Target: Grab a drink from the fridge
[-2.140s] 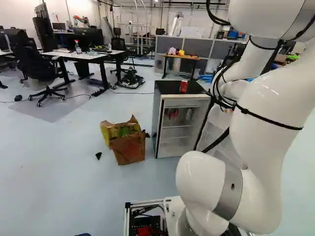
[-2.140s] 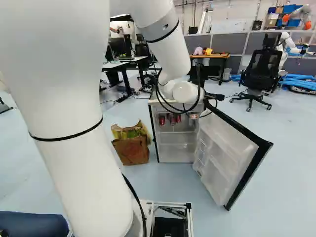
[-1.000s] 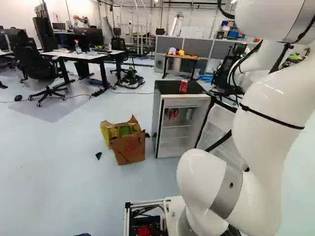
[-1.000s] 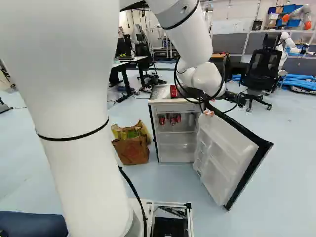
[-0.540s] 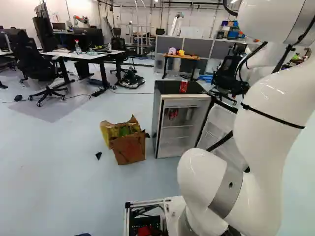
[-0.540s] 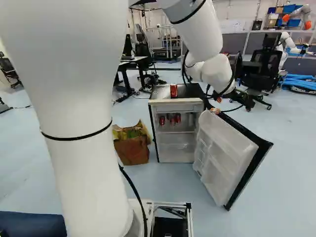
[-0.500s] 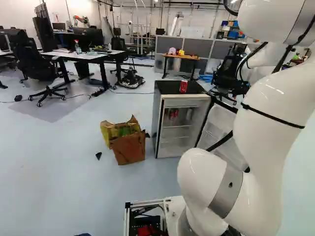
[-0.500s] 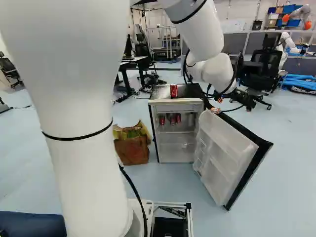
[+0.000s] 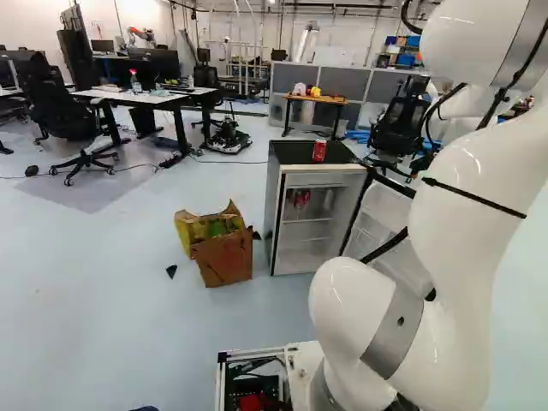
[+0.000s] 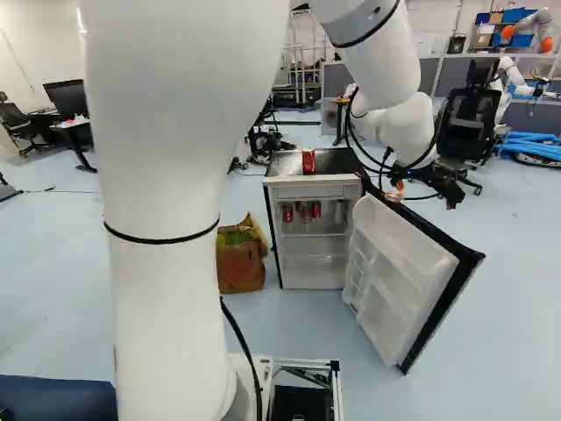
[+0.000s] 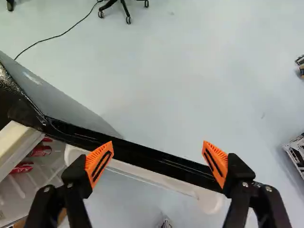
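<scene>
Since the earlier frame, my arm (image 10: 166, 298) had swung farther right across the right base view, carrying the pincer (image 11: 158, 145) with it. I had it released and empty, its orange pads wide apart above the black edge of the open door (image 10: 394, 281), likely to clear or nudge the door. Behind that lay the fridge (image 9: 276, 205), its red cans (image 10: 307, 210) on an upper shelf, reachable because the door stood open; another can (image 10: 308, 161) stood on top.
</scene>
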`<state>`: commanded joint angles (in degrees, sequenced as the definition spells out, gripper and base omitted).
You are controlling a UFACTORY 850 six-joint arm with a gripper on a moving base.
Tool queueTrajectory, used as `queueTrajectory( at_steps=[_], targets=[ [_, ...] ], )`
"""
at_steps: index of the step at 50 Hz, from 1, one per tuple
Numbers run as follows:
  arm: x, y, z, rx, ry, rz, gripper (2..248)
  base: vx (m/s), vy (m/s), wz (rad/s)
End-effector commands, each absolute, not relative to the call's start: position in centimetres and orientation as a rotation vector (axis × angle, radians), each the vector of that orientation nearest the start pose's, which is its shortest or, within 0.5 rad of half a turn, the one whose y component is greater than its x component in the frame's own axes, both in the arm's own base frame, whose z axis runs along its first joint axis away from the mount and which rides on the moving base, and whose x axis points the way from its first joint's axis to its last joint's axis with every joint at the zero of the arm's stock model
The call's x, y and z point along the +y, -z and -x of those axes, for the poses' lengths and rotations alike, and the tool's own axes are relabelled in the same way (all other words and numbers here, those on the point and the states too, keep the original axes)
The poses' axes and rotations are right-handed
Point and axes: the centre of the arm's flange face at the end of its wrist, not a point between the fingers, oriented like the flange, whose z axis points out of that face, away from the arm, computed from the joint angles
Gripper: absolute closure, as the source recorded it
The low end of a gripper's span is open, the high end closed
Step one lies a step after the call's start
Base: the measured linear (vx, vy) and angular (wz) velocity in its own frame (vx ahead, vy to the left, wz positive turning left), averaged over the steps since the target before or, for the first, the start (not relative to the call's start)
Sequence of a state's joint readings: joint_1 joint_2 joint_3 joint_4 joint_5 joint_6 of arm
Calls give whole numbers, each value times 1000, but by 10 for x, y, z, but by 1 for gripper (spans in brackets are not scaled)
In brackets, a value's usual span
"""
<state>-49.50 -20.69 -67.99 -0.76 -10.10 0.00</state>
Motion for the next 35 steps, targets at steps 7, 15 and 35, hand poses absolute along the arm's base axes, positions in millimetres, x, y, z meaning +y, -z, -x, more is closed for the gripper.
queueTrajectory(
  at_steps=[7, 15, 35],
  targets=[
    [-473, -476, -397, 1367, 963, 2972, 3, 0, 0, 0],
    [-487, -475, -402, 1380, 960, 2969, 3, 0, 0, 0],
    [-521, -469, -414, 1425, 912, 2946, 3, 0, 0, 0]
  ],
)
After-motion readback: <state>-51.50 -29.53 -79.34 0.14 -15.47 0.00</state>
